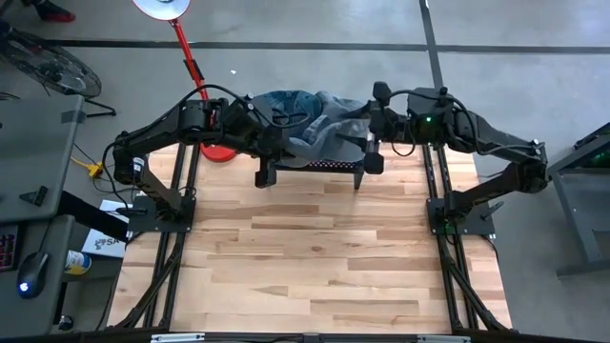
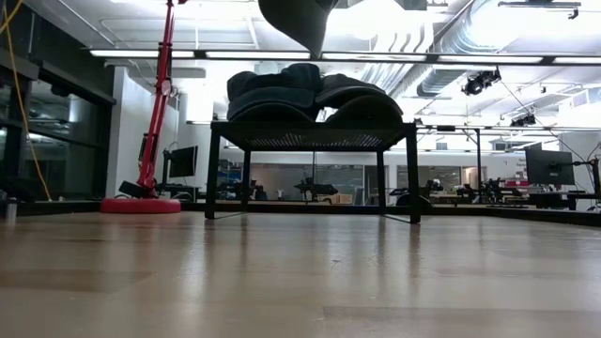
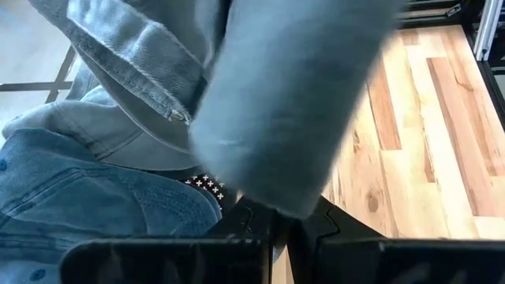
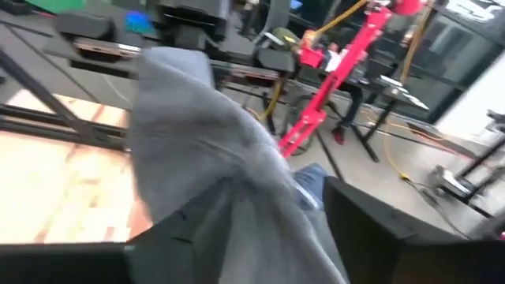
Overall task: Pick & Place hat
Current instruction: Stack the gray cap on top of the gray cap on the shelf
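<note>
Grey cloth hat [image 4: 213,158] hangs pinched in your left gripper above the black mesh rack [image 1: 310,166] at the table's far edge; it could snag the left gripper [image 3: 276,237], clamped on its brim.

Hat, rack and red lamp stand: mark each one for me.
Hat [image 4: 213,150]: right wrist view, on the grey cloth near its folded crown.
Rack [image 2: 315,136]: low view, on the front edge of its dark top.
Red lamp stand [image 1: 188,59]: high view, on the red pole above its base.
</note>
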`<move>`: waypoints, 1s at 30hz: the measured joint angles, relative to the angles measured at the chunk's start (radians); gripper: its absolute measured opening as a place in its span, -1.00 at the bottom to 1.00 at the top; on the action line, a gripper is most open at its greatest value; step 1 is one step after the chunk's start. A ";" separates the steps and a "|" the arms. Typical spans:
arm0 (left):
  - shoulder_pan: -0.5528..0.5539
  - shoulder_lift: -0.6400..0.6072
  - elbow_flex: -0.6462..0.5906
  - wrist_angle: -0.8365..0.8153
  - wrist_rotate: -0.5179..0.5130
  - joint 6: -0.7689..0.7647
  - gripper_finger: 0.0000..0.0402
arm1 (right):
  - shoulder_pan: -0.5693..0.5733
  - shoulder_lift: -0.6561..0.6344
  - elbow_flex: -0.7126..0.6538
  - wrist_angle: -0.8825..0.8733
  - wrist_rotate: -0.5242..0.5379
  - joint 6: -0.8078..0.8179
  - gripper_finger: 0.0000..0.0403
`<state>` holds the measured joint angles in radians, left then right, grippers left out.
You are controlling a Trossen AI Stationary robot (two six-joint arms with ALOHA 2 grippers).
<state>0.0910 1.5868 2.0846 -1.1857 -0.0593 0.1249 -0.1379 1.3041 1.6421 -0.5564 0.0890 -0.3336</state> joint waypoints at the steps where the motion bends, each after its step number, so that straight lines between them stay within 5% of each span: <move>1: 0.000 0.000 0.000 0.000 0.000 0.000 -0.97 | 0.000 0.005 0.000 0.000 -0.012 0.001 0.00; 10: 0.000 0.000 0.000 -0.007 0.001 0.000 -0.97 | 0.000 0.041 0.000 0.042 0.001 0.002 -0.09; 21: 0.000 0.000 0.000 -0.022 0.002 -0.006 -0.97 | 0.000 -0.004 0.000 0.047 -0.005 -0.006 -0.95; 30: 0.000 0.000 0.000 -0.021 0.002 -0.006 -0.97 | 0.000 -0.004 0.000 0.040 0.017 0.018 -0.37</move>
<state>0.0914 1.5871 2.0850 -1.2072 -0.0570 0.1187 -0.1375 1.3003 1.6419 -0.5161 0.1058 -0.3154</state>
